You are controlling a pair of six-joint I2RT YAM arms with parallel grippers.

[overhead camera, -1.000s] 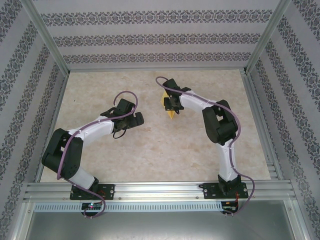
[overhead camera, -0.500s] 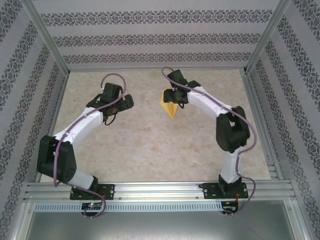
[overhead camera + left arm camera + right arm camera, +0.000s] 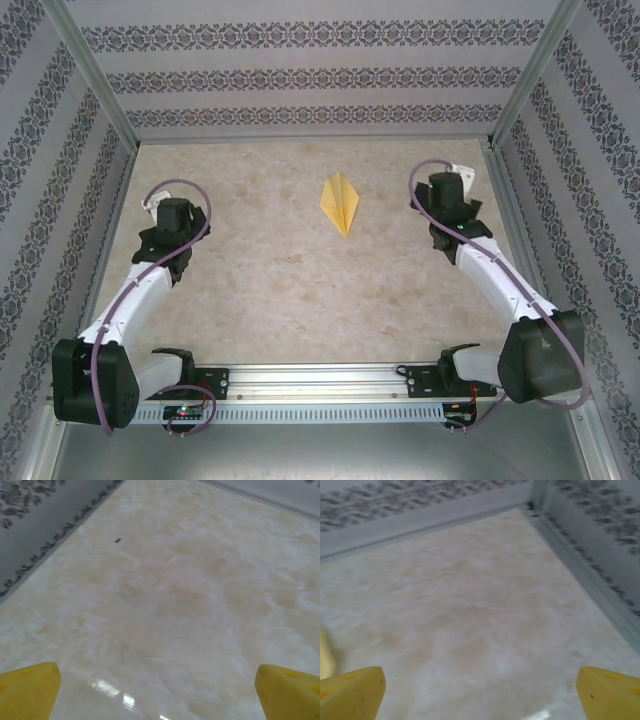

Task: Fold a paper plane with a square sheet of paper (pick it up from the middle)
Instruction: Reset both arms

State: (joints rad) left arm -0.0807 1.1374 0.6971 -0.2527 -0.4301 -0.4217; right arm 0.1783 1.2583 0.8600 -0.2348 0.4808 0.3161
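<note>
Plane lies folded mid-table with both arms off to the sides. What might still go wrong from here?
1. The paper plane lies loose on the glossy table with nothing holding it, so its creases may spring open.
2. The left gripper and right gripper are open and well away from it. Any re-grasp would need a fresh approach, which could slide or crumple the thin paper.

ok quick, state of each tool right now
Left tool: open, holding nothing.
Right tool: open, holding nothing.
The small pointed yellow-orange paper plane lies apart, between them.
</note>
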